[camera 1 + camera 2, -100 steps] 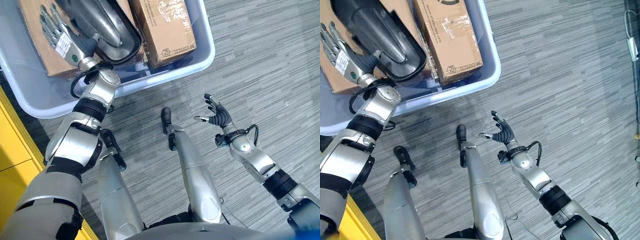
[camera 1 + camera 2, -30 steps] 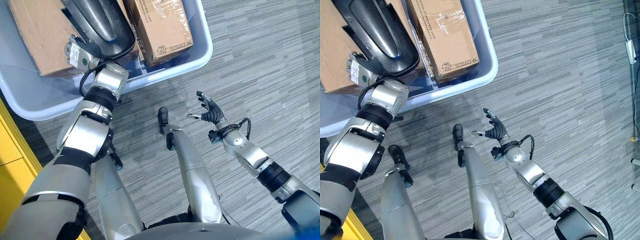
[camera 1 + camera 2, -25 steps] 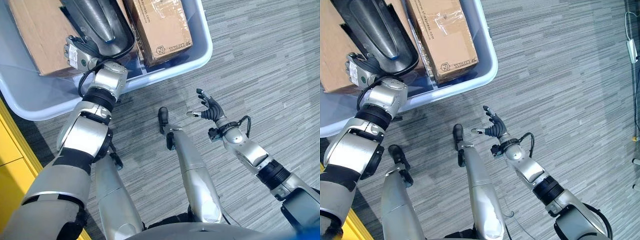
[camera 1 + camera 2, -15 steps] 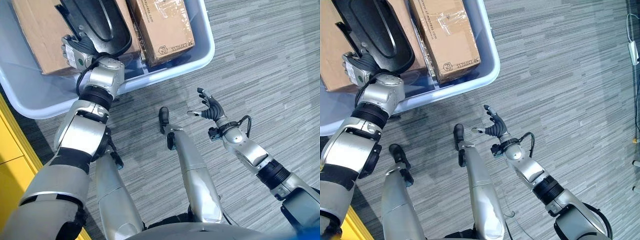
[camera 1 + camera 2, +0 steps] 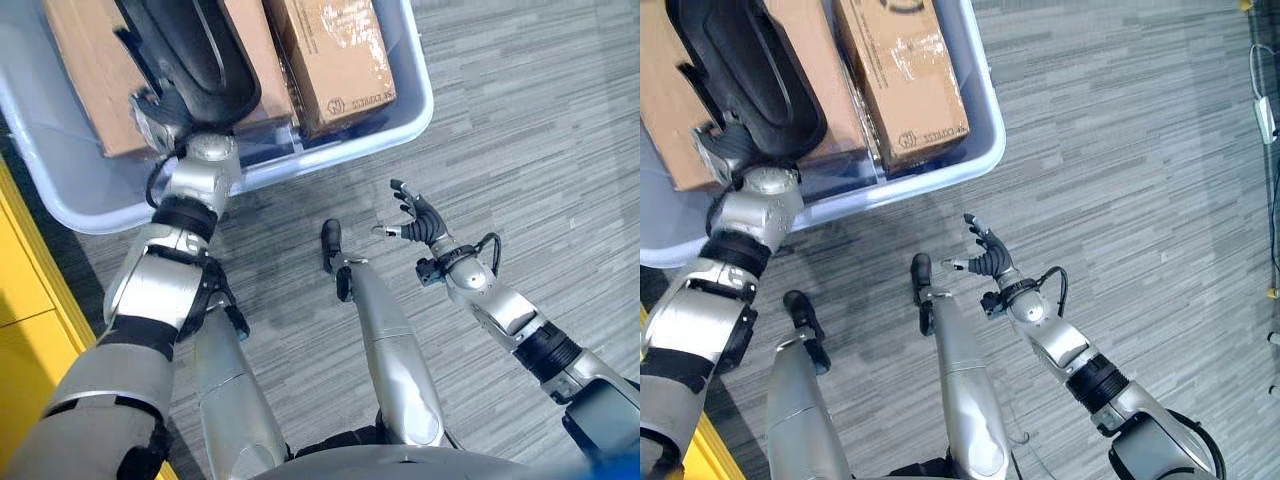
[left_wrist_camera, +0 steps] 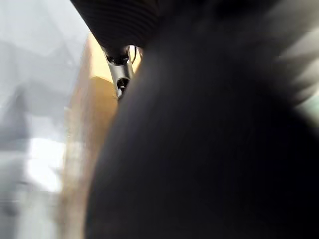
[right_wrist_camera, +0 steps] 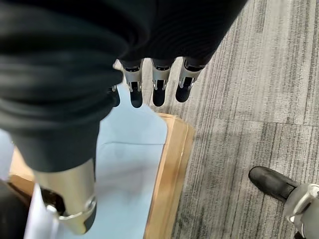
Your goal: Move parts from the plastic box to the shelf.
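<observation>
A pale plastic box (image 5: 405, 108) stands on the floor at the upper left. It holds two cardboard boxes, one at its left (image 5: 85, 75) and one at its right (image 5: 335, 55), with a long black moulded part (image 5: 195, 50) lying on top of the left one. My left hand (image 5: 158, 112) is at the near end of that part, fingers curled on its rim. In the left wrist view the black part (image 6: 224, 149) looms right against a finger (image 6: 119, 74). My right hand (image 5: 420, 220) hovers open over the carpet, just in front of the box's right end, its fingers (image 7: 154, 84) straight.
A yellow unit (image 5: 25, 320) runs along the left edge, close beside the plastic box. Grey striped carpet (image 5: 540, 130) stretches to the right of the box. A white cable (image 5: 1265, 95) lies at the far right.
My left hand, earlier flat over the left cardboard box, has come to the black part's near end and curled onto it. The right hand has edged a little towards the box.
</observation>
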You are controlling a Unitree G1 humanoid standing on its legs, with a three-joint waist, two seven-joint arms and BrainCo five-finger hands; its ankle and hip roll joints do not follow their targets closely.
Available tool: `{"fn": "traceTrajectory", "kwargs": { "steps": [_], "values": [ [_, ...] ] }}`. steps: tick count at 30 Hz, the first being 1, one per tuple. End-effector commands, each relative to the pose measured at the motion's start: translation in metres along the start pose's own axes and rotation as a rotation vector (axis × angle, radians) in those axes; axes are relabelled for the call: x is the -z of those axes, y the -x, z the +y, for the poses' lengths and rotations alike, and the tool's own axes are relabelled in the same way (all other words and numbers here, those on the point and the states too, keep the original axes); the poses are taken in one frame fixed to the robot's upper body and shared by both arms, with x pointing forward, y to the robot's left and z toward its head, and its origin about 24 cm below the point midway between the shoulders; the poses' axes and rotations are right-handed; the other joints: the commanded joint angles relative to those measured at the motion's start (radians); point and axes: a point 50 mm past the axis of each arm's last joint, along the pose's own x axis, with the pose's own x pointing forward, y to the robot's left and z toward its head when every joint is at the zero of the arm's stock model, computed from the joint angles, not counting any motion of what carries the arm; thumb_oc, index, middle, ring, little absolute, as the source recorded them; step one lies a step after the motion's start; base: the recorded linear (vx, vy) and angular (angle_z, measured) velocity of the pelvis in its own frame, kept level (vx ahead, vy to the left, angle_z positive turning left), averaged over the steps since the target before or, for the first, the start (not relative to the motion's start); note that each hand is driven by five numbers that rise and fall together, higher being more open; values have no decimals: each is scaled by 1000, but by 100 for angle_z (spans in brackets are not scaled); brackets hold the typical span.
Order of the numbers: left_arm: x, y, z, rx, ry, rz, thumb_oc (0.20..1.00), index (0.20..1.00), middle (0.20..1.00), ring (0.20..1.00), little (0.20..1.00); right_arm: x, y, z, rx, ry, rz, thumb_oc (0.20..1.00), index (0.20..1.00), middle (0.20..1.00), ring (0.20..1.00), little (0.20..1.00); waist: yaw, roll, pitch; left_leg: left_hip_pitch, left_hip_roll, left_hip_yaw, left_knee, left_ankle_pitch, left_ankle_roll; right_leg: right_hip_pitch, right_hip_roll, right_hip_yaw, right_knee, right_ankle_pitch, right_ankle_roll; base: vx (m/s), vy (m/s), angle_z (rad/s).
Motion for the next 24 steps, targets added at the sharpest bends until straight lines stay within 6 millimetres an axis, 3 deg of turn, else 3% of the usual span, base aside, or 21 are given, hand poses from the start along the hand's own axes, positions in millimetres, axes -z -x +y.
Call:
{"fn": "traceTrajectory", "kwargs": {
  "steps": [1,11,14,21,22,23,24],
  "values": [
    [23,-5,13,-58,-15,28,200,200,200,200,200,-19,7,-11,-7,36,-120,1000,1000,1000,1000,1000,-1,-4,50,-25,11,-39,52,22,3,122,22,-2,-63,-51,10,-23,97,6],
    [28,-14,41,-143,-79,-151,200,200,200,200,200,-14,22,-19,-51,73,-139,1000,1000,1000,1000,1000,17,46,50,207,17,-25,-73,41,-8,294,17,8,-118,-62,13,-20,111,-1],
    [35,-17,56,-195,-171,-221,200,200,200,200,200,-10,28,-25,-87,100,-137,1000,1000,1000,1000,1000,28,68,49,317,20,-17,-110,44,-9,383,20,7,-143,-72,12,8,111,-2],
    [53,-19,76,-227,-217,-250,200,200,200,200,200,1,37,-24,-195,134,-91,1000,1000,1000,1000,1000,23,130,-43,462,25,8,-212,66,-13,497,7,28,-207,-87,21,45,158,-1],
    [58,-18,77,-202,-218,-253,200,200,200,200,200,5,39,-22,-222,87,-70,1000,1000,1000,1000,1000,24,149,-63,488,32,25,-253,100,-8,517,4,27,-237,-64,20,53,192,-8],
    [60,-17,78,-193,-224,-253,200,200,200,200,200,6,40,-22,-229,79,-64,1000,1000,1000,1000,1000,23,154,-71,505,28,17,-261,84,-16,533,0,32,-238,-86,28,-50,173,-6],
    [62,-16,77,-173,-238,-264,200,200,200,200,200,7,40,-20,-247,65,-64,1000,1000,1000,1000,1000,25,163,-77,511,34,29,-279,112,-11,536,1,29,-253,-63,24,0,140,-4]
  ]
}}
